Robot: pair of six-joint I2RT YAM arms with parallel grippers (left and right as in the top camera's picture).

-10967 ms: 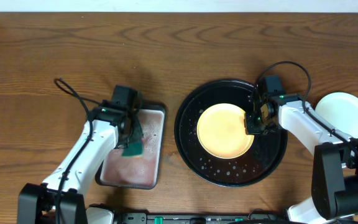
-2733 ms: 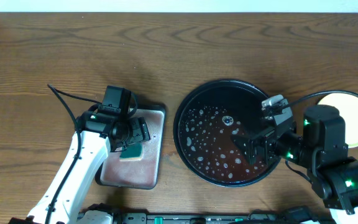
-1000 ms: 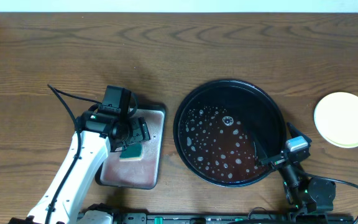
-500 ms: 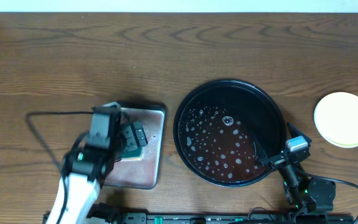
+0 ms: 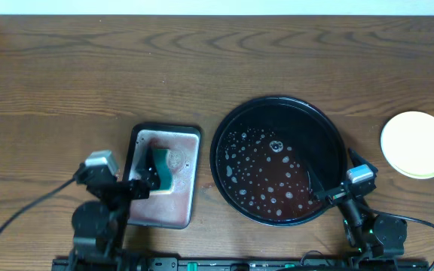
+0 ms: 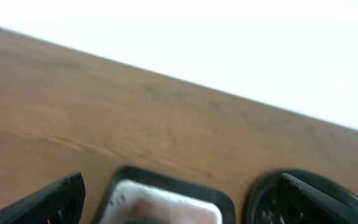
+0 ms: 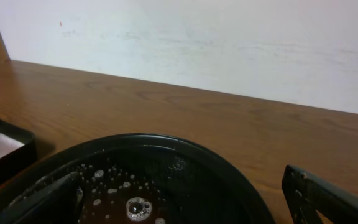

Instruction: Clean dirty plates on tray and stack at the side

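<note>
The left wrist view is blurred throughout. There the pan (image 6: 166,200) near the worktop's front edge is cut off by the picture's bottom, and the tray (image 6: 263,202) shows only a slice. The left fingers (image 6: 55,199) run out of the bottom (tips alone in view), as do the right fingers (image 7: 334,199) in the right wrist view. That view loses the tray's (image 7: 166,146) near half and clips the pan (image 7: 11,158) at the left. Overhead, the yellow plate (image 5: 417,144) by the right edge hides whatever lies beneath it. The left arm (image 5: 96,226) and right arm (image 5: 371,233) are cut off at the front edge.
</note>
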